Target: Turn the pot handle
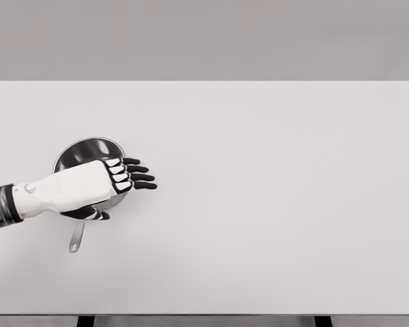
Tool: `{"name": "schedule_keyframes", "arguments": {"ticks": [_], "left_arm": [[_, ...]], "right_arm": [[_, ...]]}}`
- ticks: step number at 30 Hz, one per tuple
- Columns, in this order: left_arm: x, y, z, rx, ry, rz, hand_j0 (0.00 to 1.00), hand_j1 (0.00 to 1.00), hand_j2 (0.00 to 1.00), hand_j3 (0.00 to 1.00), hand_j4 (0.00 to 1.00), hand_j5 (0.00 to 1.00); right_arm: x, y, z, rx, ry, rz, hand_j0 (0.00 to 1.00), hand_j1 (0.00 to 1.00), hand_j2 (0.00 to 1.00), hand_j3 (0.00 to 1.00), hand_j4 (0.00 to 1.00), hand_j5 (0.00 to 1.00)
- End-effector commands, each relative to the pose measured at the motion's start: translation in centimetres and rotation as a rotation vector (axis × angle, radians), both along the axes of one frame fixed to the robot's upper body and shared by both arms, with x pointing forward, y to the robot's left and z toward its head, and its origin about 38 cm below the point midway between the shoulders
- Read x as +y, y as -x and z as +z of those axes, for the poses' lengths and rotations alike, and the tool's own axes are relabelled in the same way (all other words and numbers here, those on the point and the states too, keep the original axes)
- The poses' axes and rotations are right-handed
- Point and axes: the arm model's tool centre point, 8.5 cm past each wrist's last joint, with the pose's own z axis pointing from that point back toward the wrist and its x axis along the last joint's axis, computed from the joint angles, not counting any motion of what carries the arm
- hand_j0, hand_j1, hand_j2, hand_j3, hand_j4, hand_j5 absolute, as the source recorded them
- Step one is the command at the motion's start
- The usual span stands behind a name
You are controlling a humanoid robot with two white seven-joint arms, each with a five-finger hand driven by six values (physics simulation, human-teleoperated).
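White tabletop (pixel 273 204) fills your view under a plain grey wall, and on its left part you see 1 steel pot (pixel 82 153) with its short handle (pixel 76 238) pointing toward the near edge. Your left hand (pixel 88 185) reaches in from the left edge and lies across the near half of the pot, above the root of the handle. Its 4 dark fingers (pixel 142 177) are extended and slightly apart, projecting past the pot's right rim and clamped on nothing you can see; the thumb shows just beneath the palm.
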Motion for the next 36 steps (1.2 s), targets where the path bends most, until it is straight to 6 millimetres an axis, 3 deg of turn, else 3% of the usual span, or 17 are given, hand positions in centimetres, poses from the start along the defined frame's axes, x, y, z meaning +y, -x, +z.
{"name": "schedule_keyframes", "arguments": {"ticks": [1,36], "left_arm": [[0.2,0.0,0.1,0.002,-0.002,0.004,1.0,1.0,1.0,1.0,1.0,1.0],[1.5,0.0,-0.2,-0.031,-0.151,0.003,1.0,1.0,1.0,1.0,1.0,1.0]], "right_arm": [[0.0,0.0,0.0,0.0,0.0,0.0,1.0,1.0,1.0,1.0,1.0,1.0],[0.0,0.0,0.0,0.0,0.0,0.0,1.0,1.0,1.0,1.0,1.0,1.0]]}}
